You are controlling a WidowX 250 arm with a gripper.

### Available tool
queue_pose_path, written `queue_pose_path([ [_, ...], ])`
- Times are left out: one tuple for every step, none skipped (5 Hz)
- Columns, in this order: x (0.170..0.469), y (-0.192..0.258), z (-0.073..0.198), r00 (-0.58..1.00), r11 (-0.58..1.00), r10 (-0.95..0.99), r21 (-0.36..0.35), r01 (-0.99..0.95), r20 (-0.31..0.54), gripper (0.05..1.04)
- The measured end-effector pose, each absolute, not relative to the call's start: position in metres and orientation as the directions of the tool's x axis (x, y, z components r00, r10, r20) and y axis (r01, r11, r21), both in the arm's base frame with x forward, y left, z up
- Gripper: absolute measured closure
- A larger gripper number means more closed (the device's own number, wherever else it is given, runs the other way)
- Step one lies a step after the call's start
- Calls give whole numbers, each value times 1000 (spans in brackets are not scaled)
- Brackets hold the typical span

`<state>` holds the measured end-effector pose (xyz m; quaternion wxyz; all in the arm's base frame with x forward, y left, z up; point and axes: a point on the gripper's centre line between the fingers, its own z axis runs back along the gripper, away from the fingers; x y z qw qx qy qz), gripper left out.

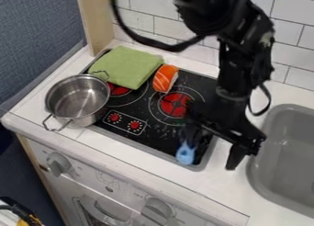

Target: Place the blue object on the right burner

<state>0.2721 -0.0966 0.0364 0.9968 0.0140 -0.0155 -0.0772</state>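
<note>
The black gripper (212, 152) hangs over the front right corner of the stove, its two fingers spread wide apart. A small blue object (185, 154) lies at the stove's front edge, close by the left finger; its upper part is partly hidden by that finger. Whether the two touch cannot be told. The right finger is over the white counter between stove and sink. Behind and to the left of the gripper is the right burner (174, 104), a red disc with thin rings on the black stove top (153, 132).
A steel pot (78, 101) stands at the stove's left edge. A green cloth (124, 67) covers the back left, with an orange-and-white sushi toy (165, 78) beside it, behind the right burner. The grey sink (288, 151) is at the right, the tiled wall behind.
</note>
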Motion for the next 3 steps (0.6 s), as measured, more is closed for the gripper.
queue_pose_path([
  [266,-98,52,972,978,-211,28,209,107,83],
  [269,-84,52,980,987,-160,29,158,115,83],
  [279,-67,29,995,994,-100,42,99,28,83],
])
